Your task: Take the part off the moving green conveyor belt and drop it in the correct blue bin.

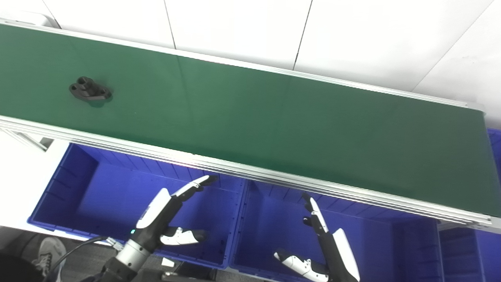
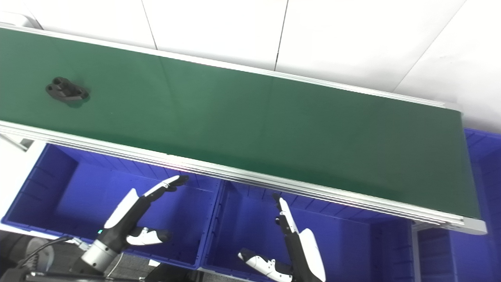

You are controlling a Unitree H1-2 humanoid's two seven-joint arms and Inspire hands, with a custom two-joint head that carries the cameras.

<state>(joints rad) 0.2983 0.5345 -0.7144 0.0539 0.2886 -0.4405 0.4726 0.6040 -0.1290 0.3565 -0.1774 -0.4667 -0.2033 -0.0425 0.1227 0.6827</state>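
A black part [image 1: 90,90] with holes in it lies on the green conveyor belt [image 1: 250,121] near its left end. My left hand [image 1: 168,213] hovers open over the left blue bin [image 1: 66,188], fingers stretched toward the belt's near rail, thumb spread apart. Over the middle blue bin [image 1: 270,231] my right hand [image 1: 327,246] is open too, fingers pointing up and thumb out to the left. Neither hand holds anything, and both are well below and to the right of the part.
An aluminium rail [image 1: 274,176] runs along the belt's near edge above the bins. A third blue bin [image 1: 469,250] sits at the right, and another blue bin edge [image 1: 495,145] shows past the belt's right end. White wall panels stand behind the belt.
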